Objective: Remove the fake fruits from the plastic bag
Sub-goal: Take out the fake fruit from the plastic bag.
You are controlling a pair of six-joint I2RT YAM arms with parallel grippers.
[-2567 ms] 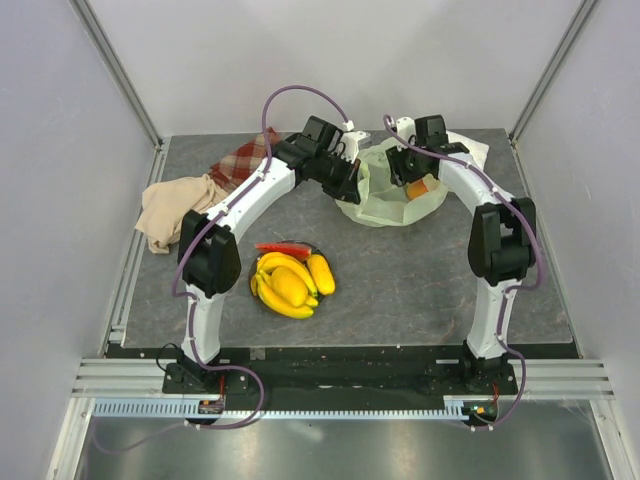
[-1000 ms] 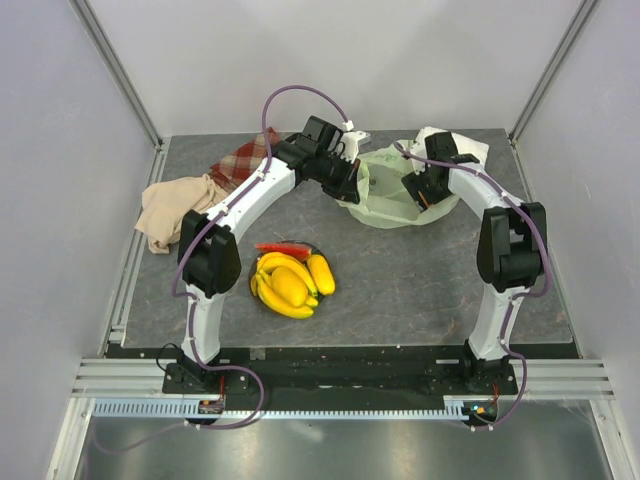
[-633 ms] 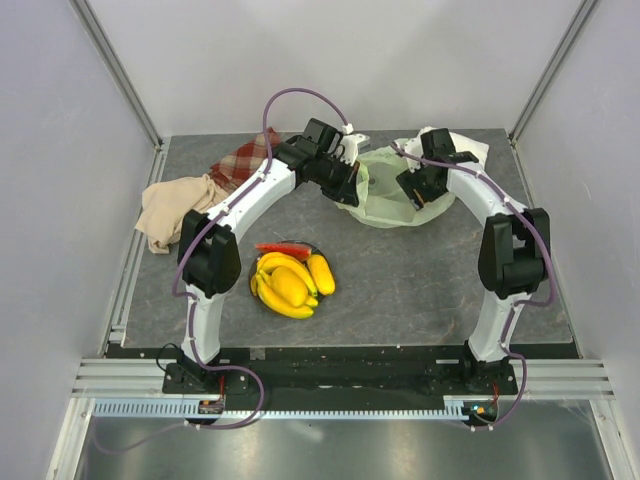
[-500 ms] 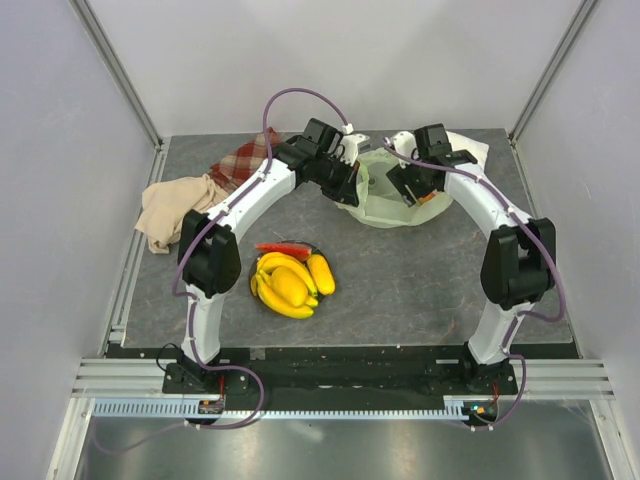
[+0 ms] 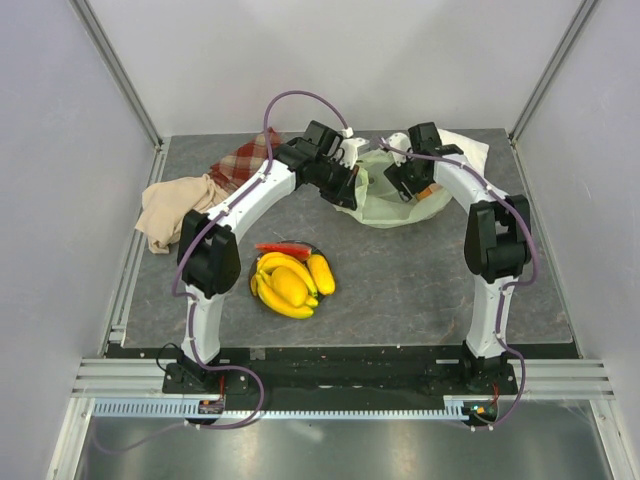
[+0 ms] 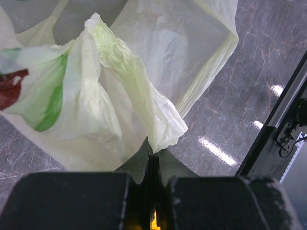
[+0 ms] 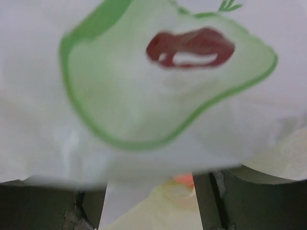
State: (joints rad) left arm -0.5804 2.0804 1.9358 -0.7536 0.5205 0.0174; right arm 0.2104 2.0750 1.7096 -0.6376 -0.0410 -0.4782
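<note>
The pale yellow-green plastic bag lies at the back of the table, its mouth held up. My left gripper is shut on a bunched fold of the bag's edge. My right gripper reaches into the bag from the right, fingers apart. In the right wrist view the printed bag film fills the frame, and a bit of orange-pink peach shows between the fingers. On a dark plate lie the red watermelon slice, banana bunch and yellow oblong fruits.
A red checked cloth and a beige cloth lie at the back left. A white towel sits behind the bag on the right. Enclosure walls stand close on three sides.
My right gripper has swung left and deeper into the bag's mouth, its fingers widening. The left gripper keeps its hold on the bag's edge.
</note>
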